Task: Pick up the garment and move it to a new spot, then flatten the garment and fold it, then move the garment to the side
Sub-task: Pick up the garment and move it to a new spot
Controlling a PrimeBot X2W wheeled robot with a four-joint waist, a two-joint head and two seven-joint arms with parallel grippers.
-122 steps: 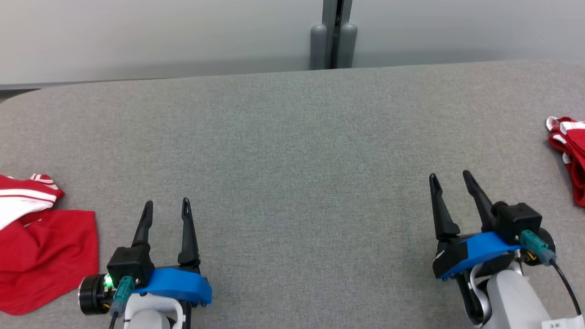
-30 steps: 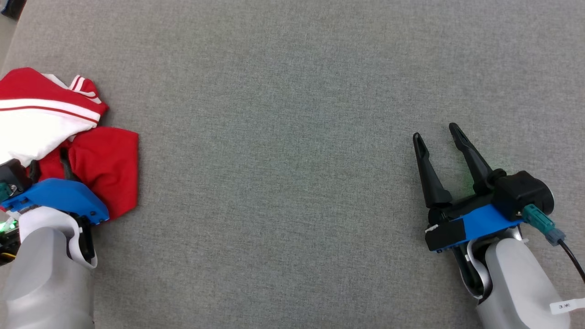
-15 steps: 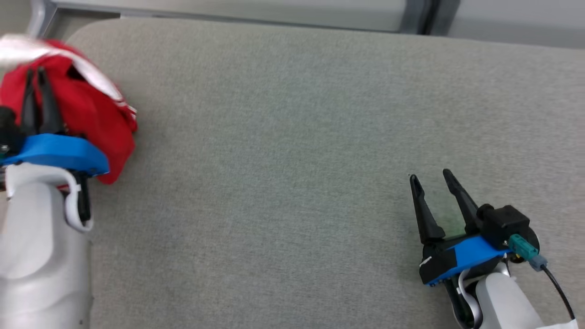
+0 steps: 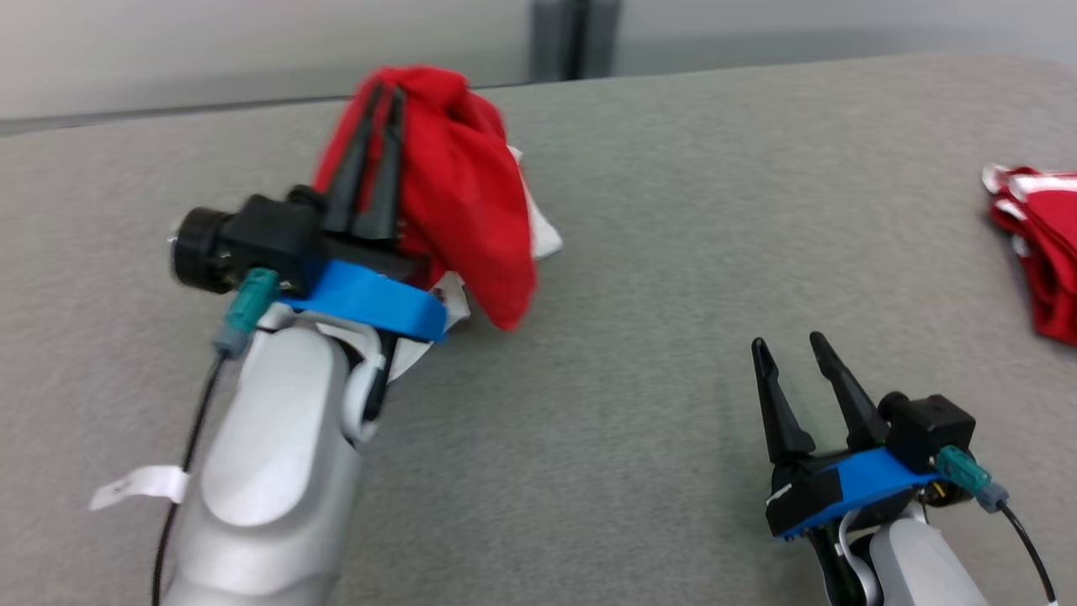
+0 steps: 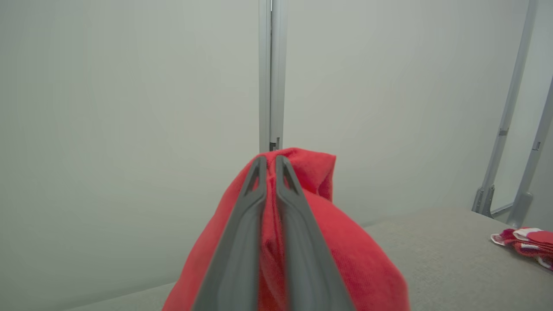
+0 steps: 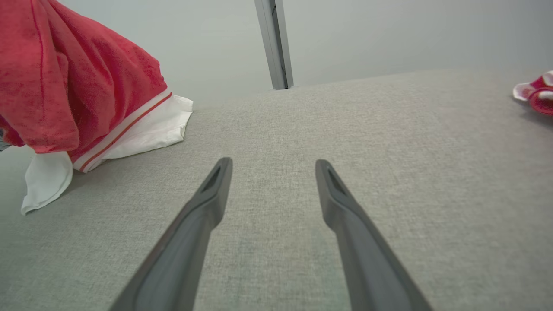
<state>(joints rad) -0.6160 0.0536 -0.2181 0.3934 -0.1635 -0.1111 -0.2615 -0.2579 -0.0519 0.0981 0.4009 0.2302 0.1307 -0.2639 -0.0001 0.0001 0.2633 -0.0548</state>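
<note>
open lane down the middle of the table (image 4: 639, 353): bare grey fabric from the right gripper (image 4: 788, 342), jaws spread, up to the far edge. left of it the garment (image 4: 471, 194) hangs bunched from the left gripper (image 4: 385, 91), pinched tight, white hem touching the table. second red garment (image 4: 1039, 252) blocks the far right edge; wall (image 4: 252, 42) and post (image 4: 576, 38) close the back.

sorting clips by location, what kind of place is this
Probably a robot lab or test room, not a home: a big table covered in grey cloth, bare pale wall panels joined by a metal post, and a red garment plus a second garment as work pieces.
</note>
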